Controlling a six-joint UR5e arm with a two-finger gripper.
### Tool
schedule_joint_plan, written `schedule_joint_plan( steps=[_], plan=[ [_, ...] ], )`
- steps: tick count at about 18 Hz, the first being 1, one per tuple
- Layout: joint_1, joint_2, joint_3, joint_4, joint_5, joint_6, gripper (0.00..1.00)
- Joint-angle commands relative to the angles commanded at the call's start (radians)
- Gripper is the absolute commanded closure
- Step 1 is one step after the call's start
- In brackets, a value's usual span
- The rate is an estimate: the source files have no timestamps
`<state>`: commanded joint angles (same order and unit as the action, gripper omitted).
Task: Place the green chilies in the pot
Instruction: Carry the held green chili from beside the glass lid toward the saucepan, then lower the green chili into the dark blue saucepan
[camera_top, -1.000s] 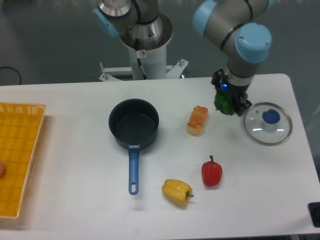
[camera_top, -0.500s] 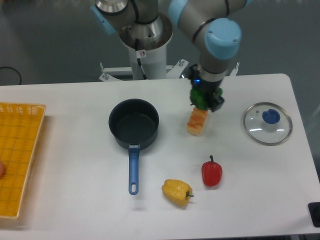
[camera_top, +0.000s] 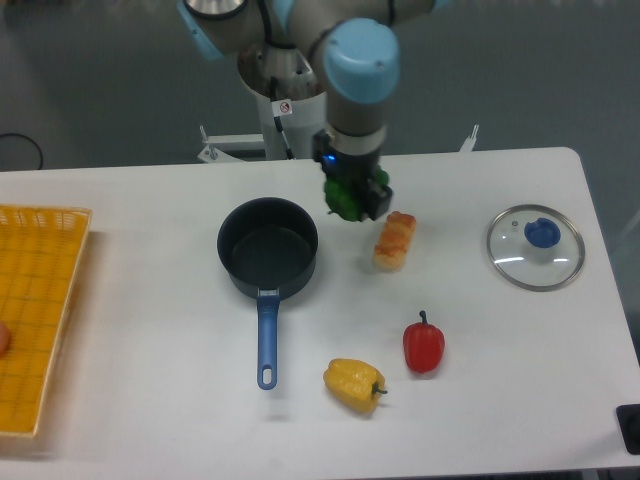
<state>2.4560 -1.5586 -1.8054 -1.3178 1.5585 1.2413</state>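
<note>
Gripper (camera_top: 352, 200) clamped on green chilies (camera_top: 343, 200) – above table, just right of pot (camera_top: 268, 248) rim; pot interior bare.

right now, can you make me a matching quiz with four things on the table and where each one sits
Things:
1. green pepper
2. pot
3. glass lid
4. yellow pepper

Places:
A. far right of the table
B. held in the claw, just right of the pot
C. front, beside the red pepper
D. middle, handle pointing toward the front

Pairs: 1-B, 2-D, 3-A, 4-C
</note>
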Motion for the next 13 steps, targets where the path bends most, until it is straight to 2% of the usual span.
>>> schedule_joint_plan(
  steps=[3, 6, 13],
  plan=[
    [-0.051, 0.022, -0.044, 0.064, 0.002, -0.074, 0.39],
    [-0.097, 0.015, -0.080, 0.130, 0.009, -0.127, 0.39],
    [-0.123, -0.015, -0.126, 0.182, 0.040, -0.143, 0.39]
  ],
)
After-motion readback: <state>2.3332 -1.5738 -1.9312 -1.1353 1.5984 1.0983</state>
